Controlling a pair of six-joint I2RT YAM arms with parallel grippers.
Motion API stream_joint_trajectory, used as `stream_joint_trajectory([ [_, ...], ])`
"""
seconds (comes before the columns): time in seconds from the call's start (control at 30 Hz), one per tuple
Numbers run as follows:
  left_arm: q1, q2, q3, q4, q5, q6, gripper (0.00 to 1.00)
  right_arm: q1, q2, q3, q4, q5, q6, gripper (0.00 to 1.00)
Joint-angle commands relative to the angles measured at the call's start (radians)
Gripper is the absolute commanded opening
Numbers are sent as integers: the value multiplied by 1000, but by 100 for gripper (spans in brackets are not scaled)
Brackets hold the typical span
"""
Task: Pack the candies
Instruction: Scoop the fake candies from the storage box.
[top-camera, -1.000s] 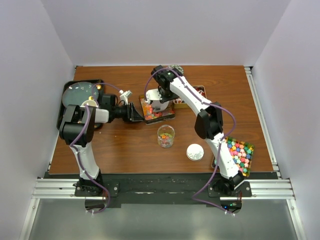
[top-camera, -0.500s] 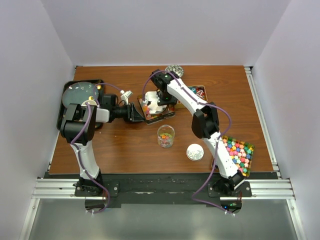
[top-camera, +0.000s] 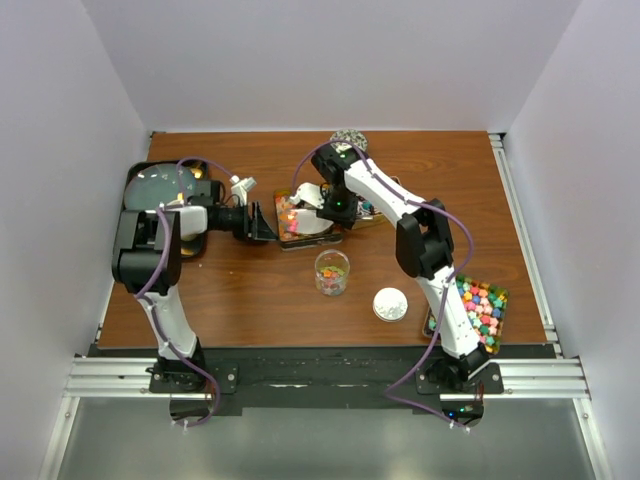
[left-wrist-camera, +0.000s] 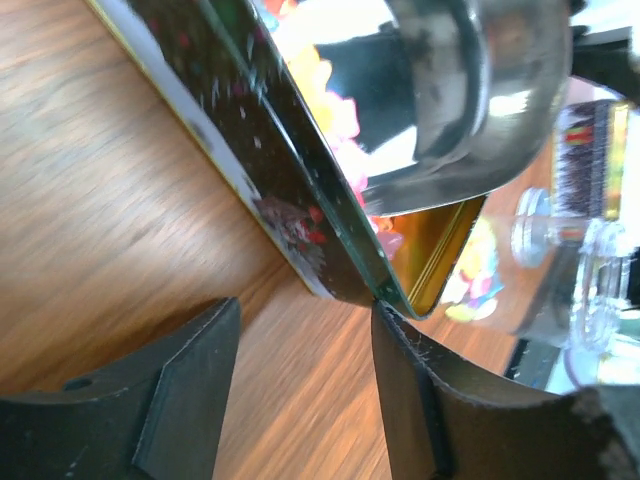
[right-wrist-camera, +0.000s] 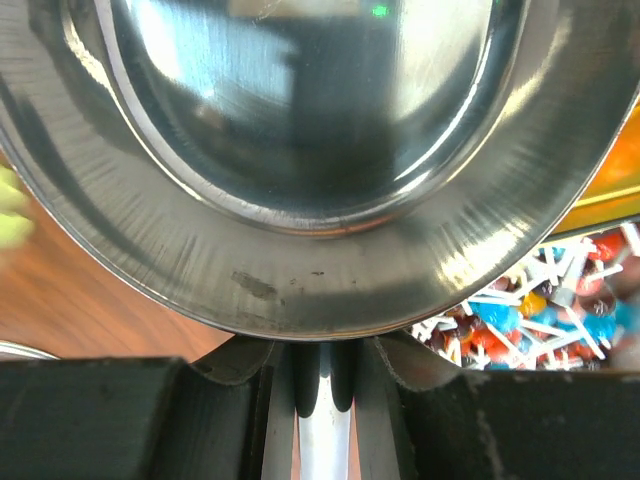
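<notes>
Glossy orange-red-yellow gummies (top-camera: 293, 213) lie in a dark tin (top-camera: 300, 238) at mid-table. The tin's wall (left-wrist-camera: 280, 170) fills the left wrist view, one corner touching a fingertip (left-wrist-camera: 400, 330). My left gripper (top-camera: 264, 222) (left-wrist-camera: 300, 390) is open and empty at the tin's left edge. My right gripper (top-camera: 335, 203) (right-wrist-camera: 325, 400) is shut on the handle of a steel scoop (top-camera: 312, 208) (right-wrist-camera: 300, 150) held over the tin. Wrapped red-blue-white pieces (right-wrist-camera: 540, 310) sit in a tin (top-camera: 392, 185) behind the arm. Cube-like candies (top-camera: 480, 303) fill a tray at the right.
A glass jar (top-camera: 332, 272) (left-wrist-camera: 585, 270) holding a few candies stands in front of the gummy tin. Its white lid (top-camera: 390, 304) lies to the right. A black tray with a round dish (top-camera: 160, 187) is at the far left. A small metallic object (top-camera: 348, 138) sits at the back.
The right wrist has turned and lowered the scoop over the gummy tin. The left gripper and the tin have shifted slightly left and toward the back.
</notes>
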Motion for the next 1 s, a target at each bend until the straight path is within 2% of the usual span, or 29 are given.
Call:
stream_joint_trajectory([
  [0.0,12,-78,44,-235,-90,172,61,64,75,-30,73,-263,157,0],
  [0.17,11,-120,12,-227,-105,165,63,73,97,7,102,-247,246,0],
  [0.33,3,-127,-7,-193,-116,119,63,90,104,18,120,-209,258,0],
  [0.6,6,-178,-4,-245,-149,143,64,92,-3,-135,263,-204,275,0],
  [0.73,8,-224,4,-283,-153,207,64,90,-97,-268,379,-200,276,0],
  [0.97,21,-305,29,-378,-169,294,66,72,-230,-404,496,-233,289,0],
])
